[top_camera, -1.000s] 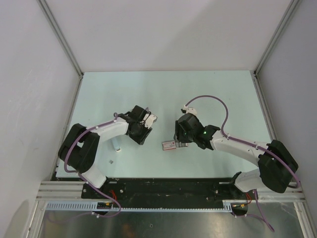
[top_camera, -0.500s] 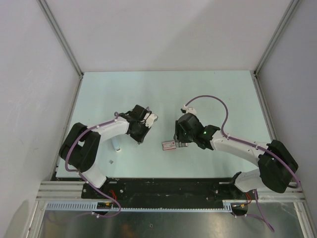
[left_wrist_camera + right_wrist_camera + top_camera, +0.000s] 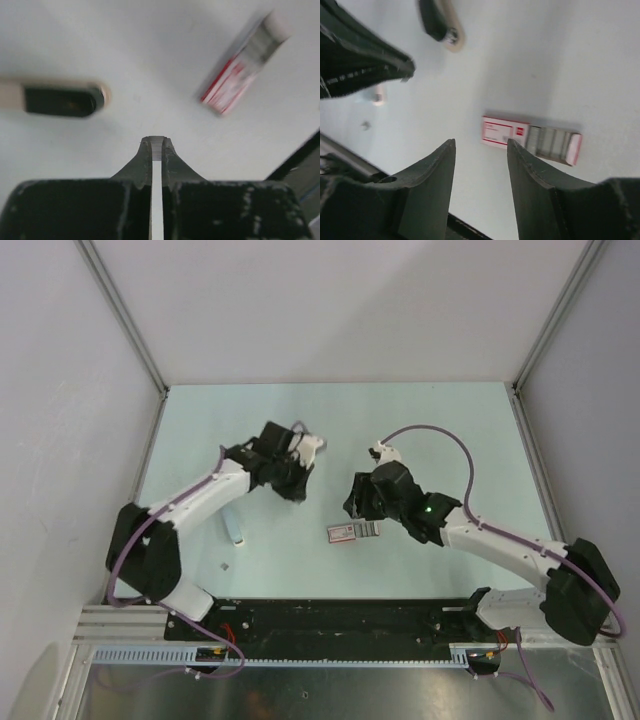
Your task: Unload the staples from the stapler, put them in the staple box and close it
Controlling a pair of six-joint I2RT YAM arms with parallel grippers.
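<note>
Well off every edge, seemingly half-open staple box (image 3: pixel 352 531).

The left arm (image 3: pixel 195 502) stretches from lower left toward centre frame, left gripper (image 3: pixel 157 144) pinched almost closed. The right arm (image 3: pixel 500 545) reaches in from lower right, right gripper (image 3: pixel 480 152) spread apart.

Left arm (image 3: pixel 195 505) and right arm (image 3: pixel 500 545): white link shells, bulky black joint housings. Purple cable (image 3: pixel 430 427) runs along each. Small green light (image 3: pixel 427 508) on right forearm. Gripper fingers (image 3: pixel 432 180) matte black, scuffed edges.
</note>
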